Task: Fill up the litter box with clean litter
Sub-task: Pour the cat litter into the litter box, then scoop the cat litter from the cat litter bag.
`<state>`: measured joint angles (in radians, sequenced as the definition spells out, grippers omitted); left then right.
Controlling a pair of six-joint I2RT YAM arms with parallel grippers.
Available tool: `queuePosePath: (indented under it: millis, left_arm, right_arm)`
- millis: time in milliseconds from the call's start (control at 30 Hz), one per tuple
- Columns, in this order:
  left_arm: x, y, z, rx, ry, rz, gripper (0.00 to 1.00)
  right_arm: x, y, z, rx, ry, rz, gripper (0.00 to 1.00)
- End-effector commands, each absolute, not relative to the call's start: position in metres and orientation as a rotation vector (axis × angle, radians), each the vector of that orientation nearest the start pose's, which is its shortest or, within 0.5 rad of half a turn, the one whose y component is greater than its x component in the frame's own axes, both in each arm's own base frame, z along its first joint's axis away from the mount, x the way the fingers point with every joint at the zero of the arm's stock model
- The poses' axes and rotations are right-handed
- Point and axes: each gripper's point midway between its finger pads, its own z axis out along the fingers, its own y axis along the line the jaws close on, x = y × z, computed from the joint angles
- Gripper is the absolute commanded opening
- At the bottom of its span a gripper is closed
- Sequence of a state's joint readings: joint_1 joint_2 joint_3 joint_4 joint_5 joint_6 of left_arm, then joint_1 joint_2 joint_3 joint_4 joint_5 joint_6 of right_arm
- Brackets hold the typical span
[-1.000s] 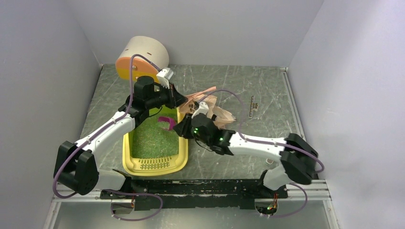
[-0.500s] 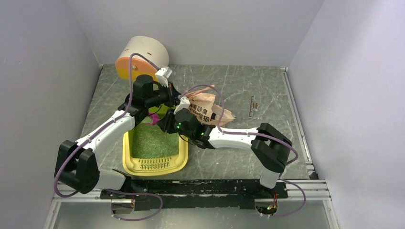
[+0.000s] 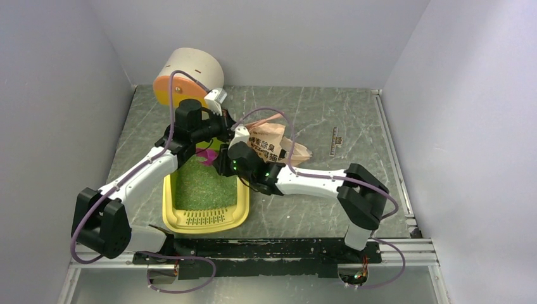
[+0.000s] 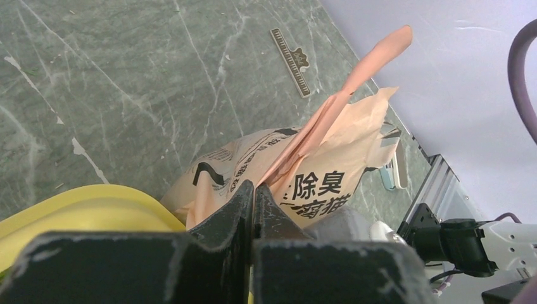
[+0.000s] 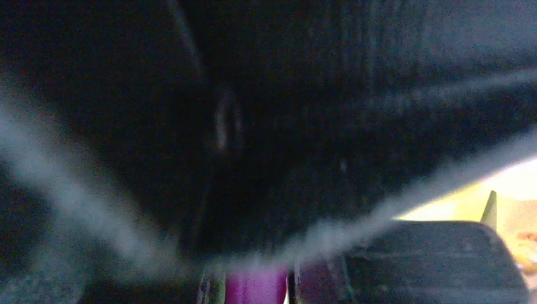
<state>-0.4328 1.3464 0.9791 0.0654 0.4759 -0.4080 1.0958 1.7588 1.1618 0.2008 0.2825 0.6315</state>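
Note:
The yellow litter box [image 3: 168, 209] lies between the arms, its grille at the near end. Green clean litter [image 3: 202, 187] covers its floor. Over the far end, my left gripper [image 3: 235, 133] is shut on the top edge of the pink-beige printed bag [image 3: 273, 140]; the left wrist view shows that gripper [image 4: 254, 190] pinching a fold of the bag [image 4: 323, 171] beside the box's rim [image 4: 82, 202]. My right gripper [image 3: 220, 159] is shut on a magenta scoop [image 3: 206, 154] above the litter. Its wrist view is dark and blurred, with only the scoop handle [image 5: 253, 291] showing in the gripper [image 5: 259, 278].
A white cylinder with an orange end [image 3: 187, 79] stands at the back left, close to the left arm. A small ruler-like strip [image 3: 334, 140] lies on the grey marbled table right of the bag. Walls close in on three sides.
My right arm has swung left with the scoop, from the box's right rim to over its far end. More of the bag's printed side shows, now that the arm is off it.

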Motion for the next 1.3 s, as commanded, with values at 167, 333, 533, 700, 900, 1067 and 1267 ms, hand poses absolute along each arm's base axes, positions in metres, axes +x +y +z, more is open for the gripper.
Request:
queuePosePath:
  millis: [167, 333, 533, 700, 900, 1067, 1267]
  left_arm:
    - [0.328, -0.263, 0.257, 0.413, 1.879, -1.027, 0.05]
    - [0.326, -0.263, 0.259, 0.407, 1.871, -1.032, 0.05]
    - [0.323, -0.260, 0.260, 0.410, 1.878, -1.019, 0.05]
    - [0.316, -0.266, 0.265, 0.477, 1.832, -1.061, 0.05]
    - [0.300, -0.273, 0.269, 0.632, 1.767, -1.107, 0.05]
    - [0.299, -0.272, 0.266, 0.674, 1.771, -1.082, 0.05]
    - [0.291, -0.276, 0.262, 0.723, 1.760, -1.111, 0.05]
  right_arm:
    - [0.217, 0.435, 0.217, -0.365, 1.938, 1.025, 0.00]
    - [0.211, 0.422, 0.205, -0.445, 2.005, 0.929, 0.00]
    - [0.190, 0.404, 0.201, -0.646, 2.040, 0.881, 0.00]
    - [0.160, 0.390, 0.239, -0.725, 1.966, 1.048, 0.00]
    - [0.134, 0.360, 0.269, -0.702, 2.008, 1.141, 0.00]
    - [0.148, 0.309, 0.253, -0.566, 2.168, 0.878, 0.00]
    - [0.142, 0.273, 0.293, -0.413, 2.089, 0.924, 0.00]
